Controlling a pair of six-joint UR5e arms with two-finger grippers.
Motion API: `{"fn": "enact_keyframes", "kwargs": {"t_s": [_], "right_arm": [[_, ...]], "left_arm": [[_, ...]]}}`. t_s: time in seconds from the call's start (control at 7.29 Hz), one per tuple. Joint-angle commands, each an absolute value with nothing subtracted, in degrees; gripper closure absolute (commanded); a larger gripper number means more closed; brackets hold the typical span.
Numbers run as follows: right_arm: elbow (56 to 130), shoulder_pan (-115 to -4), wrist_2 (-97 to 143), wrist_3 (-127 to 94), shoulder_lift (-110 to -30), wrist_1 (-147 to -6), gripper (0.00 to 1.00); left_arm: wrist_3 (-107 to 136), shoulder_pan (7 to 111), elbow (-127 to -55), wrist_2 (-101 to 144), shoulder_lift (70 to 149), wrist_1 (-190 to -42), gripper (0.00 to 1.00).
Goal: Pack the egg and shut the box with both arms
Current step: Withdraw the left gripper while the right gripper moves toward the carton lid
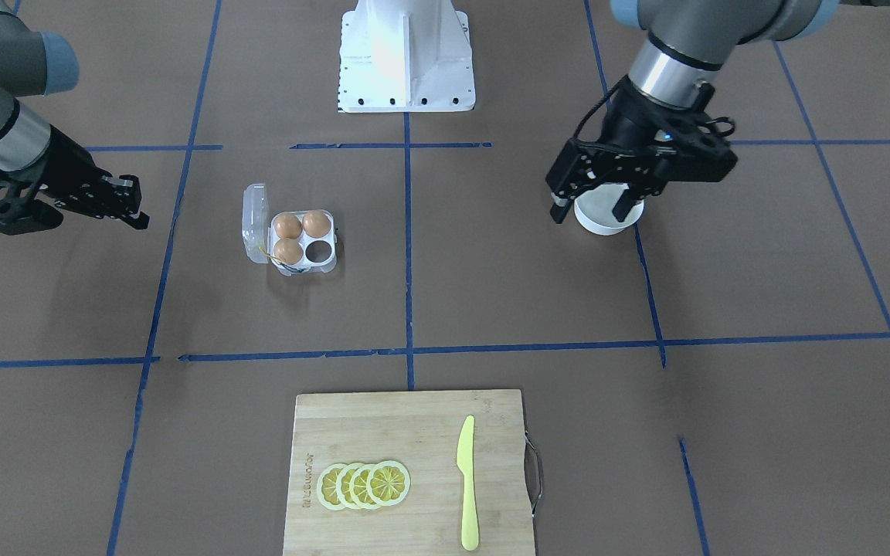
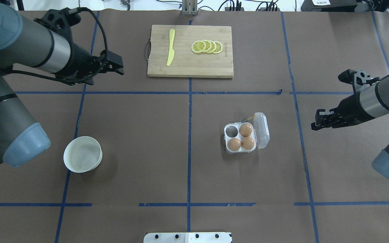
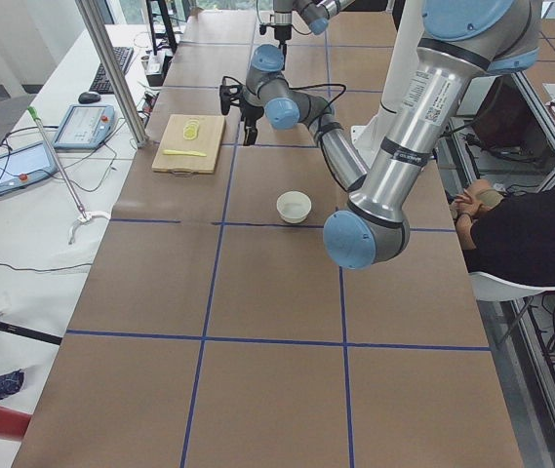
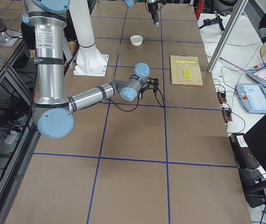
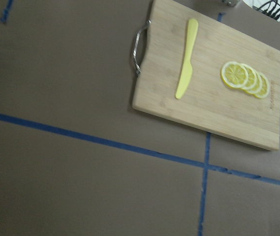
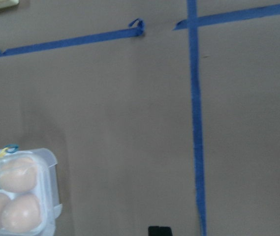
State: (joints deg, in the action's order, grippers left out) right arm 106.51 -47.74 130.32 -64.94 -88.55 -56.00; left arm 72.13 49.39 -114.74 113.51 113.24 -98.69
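The box [image 1: 302, 267] is a small clear four-cell carton, left of centre in the front-facing view, with its lid [image 1: 254, 224] swung open to the side. Three tan eggs [image 1: 287, 225] fill three cells; one cell [image 1: 319, 249] is empty. In the overhead view the box [image 2: 240, 151] lies right of centre. My left gripper [image 1: 596, 207] is open and empty, held high. My right gripper [image 1: 140, 216] looks shut and empty, well off to the box's lid side. The right wrist view shows the box's corner [image 6: 51, 167]. No loose egg is in view.
A white bowl [image 2: 81, 155] that looks empty stands on my left side. A bamboo cutting board [image 2: 187, 69] with a yellow knife [image 2: 171, 47] and lemon slices [image 2: 207, 46] lies at the far edge. The white pedestal [image 1: 406, 62] stands at the robot's base. Blue tape lines cross the brown table.
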Motion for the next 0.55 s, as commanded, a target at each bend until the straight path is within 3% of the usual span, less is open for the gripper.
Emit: {"fn": "enact_keyframes", "kwargs": {"t_s": [0.0,0.41], "right_arm": [[105.8,-43.3,128.7,-65.7,-83.1,-55.9,1.0],[102.8,-35.4,122.9,-72.7,-72.3,-56.9,1.0]], "left_arm": [[62.6,54.5,-115.5,114.1,107.9,-98.6,0.0],[48.5,56.4,-114.4,115.4,99.7,-103.5,0.0]]}}
